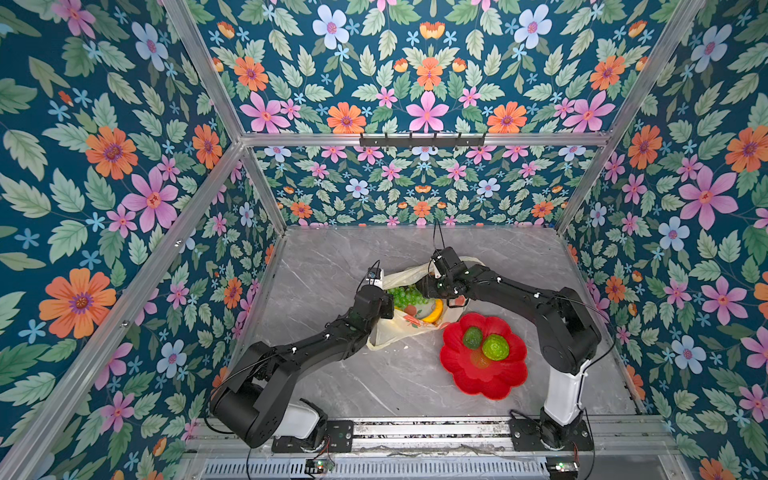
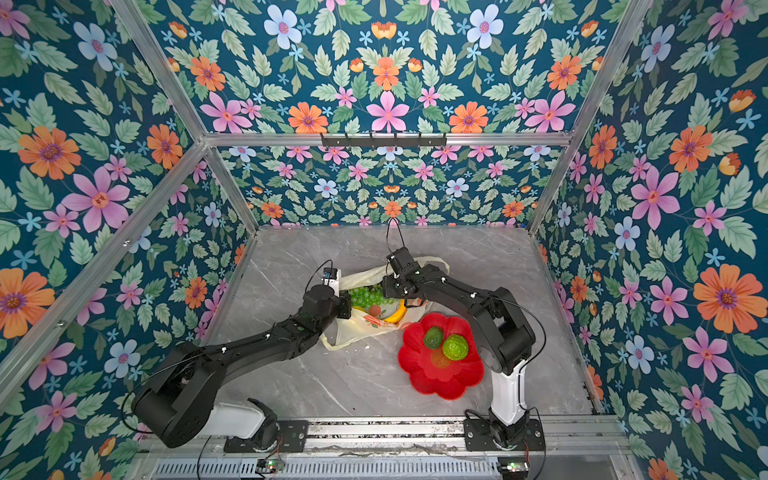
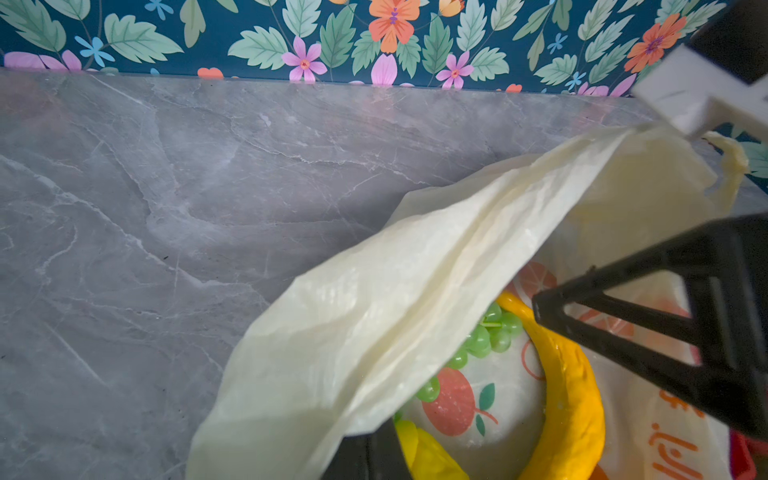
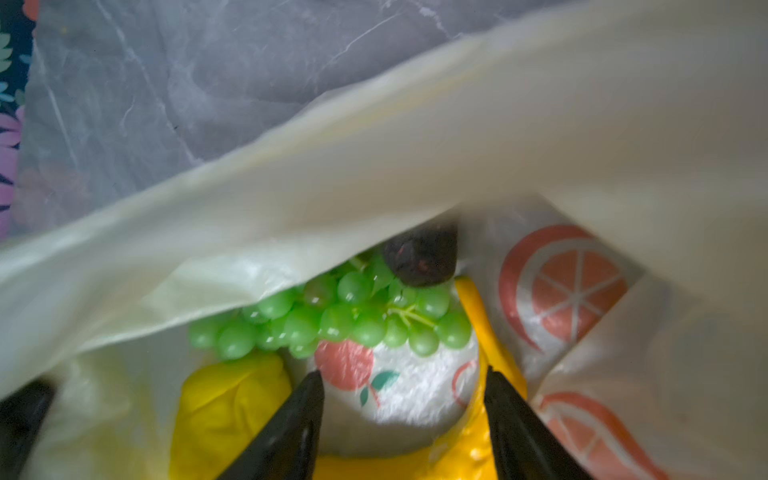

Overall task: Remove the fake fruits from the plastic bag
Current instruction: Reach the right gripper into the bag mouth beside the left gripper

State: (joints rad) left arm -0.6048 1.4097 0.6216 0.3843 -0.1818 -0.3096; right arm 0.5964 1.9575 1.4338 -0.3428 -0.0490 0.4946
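Observation:
The pale-yellow plastic bag point(image 1: 399, 330) point(image 2: 353, 334) lies mid-table with its mouth held up. My left gripper point(image 3: 370, 449) point(image 1: 387, 298) is shut on the bag's upper sheet point(image 3: 415, 291). Inside lie a green grape bunch point(image 4: 340, 320) point(image 1: 405, 296), a yellow banana point(image 4: 473, 307) point(image 3: 573, 395) point(image 1: 434, 316), a lemon point(image 4: 232, 395) point(image 3: 419, 453) and a dark avocado point(image 4: 419, 257). My right gripper point(image 4: 402, 372) point(image 1: 428, 296) reaches into the bag. Its jaws stand apart on either side of the banana's bend, just short of the grapes.
A red flower-shaped plate point(image 1: 482, 384) point(image 2: 432, 384) sits right of the bag, in front of the right arm. It holds a dark green avocado point(image 1: 472, 337) and a bumpy green fruit point(image 1: 495, 347). Flowered walls close in the table on three sides.

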